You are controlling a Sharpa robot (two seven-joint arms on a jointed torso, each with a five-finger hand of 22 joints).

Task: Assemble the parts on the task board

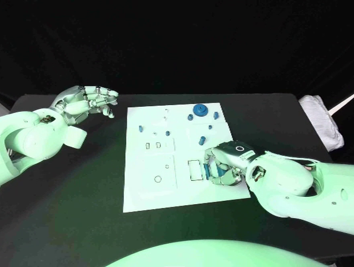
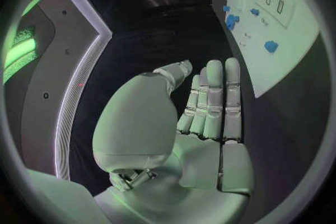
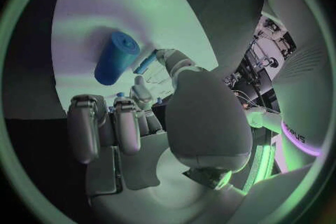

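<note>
Right hand (image 1: 225,166) hovers over the board (image 1: 156,192), fingers curled, grasp unclear; a blue cylinder (image 3: 115,59) lies just beyond its fingertips. Left hand (image 1: 87,101) open, far off.

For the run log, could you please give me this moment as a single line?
left robot hand: open, off the flat white task board | right robot hand: above board's right side, hold unclear | blue plastic cylinder: lying on board

A robotics lab or test cell is showing here. A black table (image 1: 73,222) is standing against black curtains (image 1: 185,44), carrying a white task board (image 1: 156,194) near its middle with small blue parts (image 1: 199,109) sitting toward the board's far edge. Equipment racks and cabling (image 3: 255,53) are crowding the room beyond.
</note>
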